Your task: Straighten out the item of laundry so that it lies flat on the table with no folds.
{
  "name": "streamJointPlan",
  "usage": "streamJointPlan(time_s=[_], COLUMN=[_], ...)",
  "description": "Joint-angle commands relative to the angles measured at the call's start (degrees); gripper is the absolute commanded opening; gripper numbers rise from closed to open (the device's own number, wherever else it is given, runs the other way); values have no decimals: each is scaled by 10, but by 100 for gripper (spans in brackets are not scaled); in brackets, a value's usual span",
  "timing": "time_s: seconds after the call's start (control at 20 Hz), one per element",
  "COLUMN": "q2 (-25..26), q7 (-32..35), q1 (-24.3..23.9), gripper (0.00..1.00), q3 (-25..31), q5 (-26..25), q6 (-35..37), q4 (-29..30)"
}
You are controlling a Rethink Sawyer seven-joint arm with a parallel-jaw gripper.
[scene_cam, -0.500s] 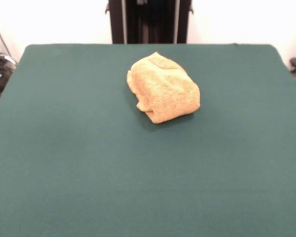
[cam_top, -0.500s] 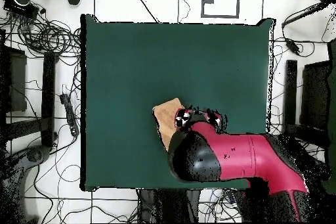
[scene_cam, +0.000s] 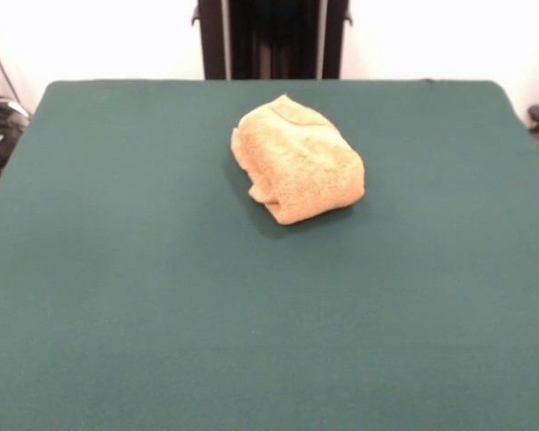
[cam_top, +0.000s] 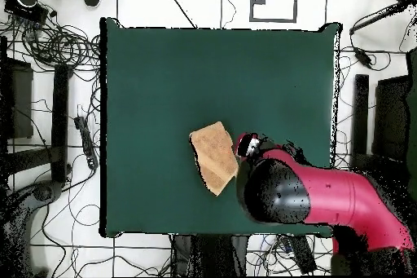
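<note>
The golden-orange towel [scene_cam: 296, 162] lies folded into a thick bundle on the dark green table [scene_cam: 117, 296], a little behind its middle. In the overhead view the towel [cam_top: 213, 156] shows as a tilted rectangle on the table [cam_top: 163, 71]. The red and black arm comes in from the lower right, and its end with the gripper [cam_top: 249, 145] hangs just right of the towel, high above the table. The gripper itself shows at the arm's end. The front view shows no gripper or arm.
The robot's black pedestal [scene_cam: 271, 38] stands behind the table's far edge. Cables and equipment [cam_top: 49, 38] lie on the floor around the table in the overhead view.
In the overhead view the arm has swung to the right, off the towel, so the whole towel now shows. The towel has not moved.
</note>
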Motion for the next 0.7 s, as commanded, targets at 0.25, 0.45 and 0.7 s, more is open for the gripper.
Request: streamJointPlan(time_s=[0.25, 0.45, 0.7], q2=[148, 199, 229], q7=[-8, 55, 179], q1=[37, 94, 177], gripper=[100, 100, 100], q3=[21, -13, -89], q5=[-32, -39, 9], q6=[-27, -59, -96], q4=[-50, -90, -81])
